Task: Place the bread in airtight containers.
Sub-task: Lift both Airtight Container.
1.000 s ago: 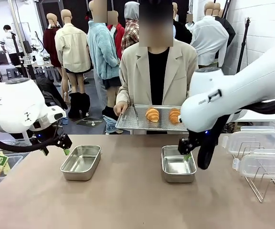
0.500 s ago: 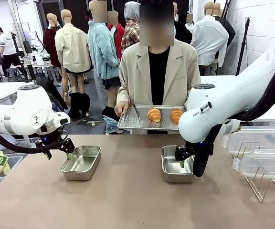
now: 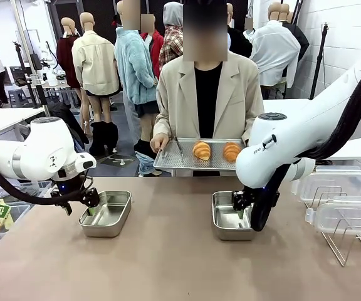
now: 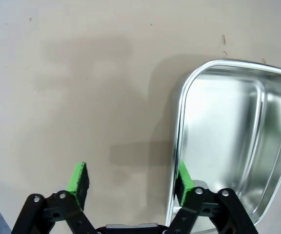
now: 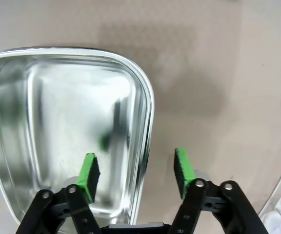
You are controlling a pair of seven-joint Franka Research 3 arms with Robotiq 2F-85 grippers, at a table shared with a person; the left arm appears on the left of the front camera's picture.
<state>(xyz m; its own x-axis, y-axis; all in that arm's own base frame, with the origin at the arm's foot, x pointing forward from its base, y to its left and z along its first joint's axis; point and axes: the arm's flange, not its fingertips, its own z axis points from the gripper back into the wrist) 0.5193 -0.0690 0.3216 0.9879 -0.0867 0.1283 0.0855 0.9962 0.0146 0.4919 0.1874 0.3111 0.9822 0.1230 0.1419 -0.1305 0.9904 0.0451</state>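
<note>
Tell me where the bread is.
Front view: the bread sits on the tray the person holds at the table's far edge, beyond the right tin.

- The left claw (image 4: 130,178) is cut off at its base by the bottom edge of its wrist view. In the front view its fingers are too small and dark to tell apart.
- The right claw (image 5: 135,168) is cut off the same way. In the front view most of it shows below the right arm (image 3: 293,144).
- The left container (image 4: 223,126) runs out past the right edge.
- The right container (image 5: 72,112) is cropped at the left and bottom.
- The tray (image 3: 174,160) has its right end behind that arm.
- The wire rack (image 3: 350,241) and the clear lid (image 3: 346,216) are cropped at the right edge.
</note>
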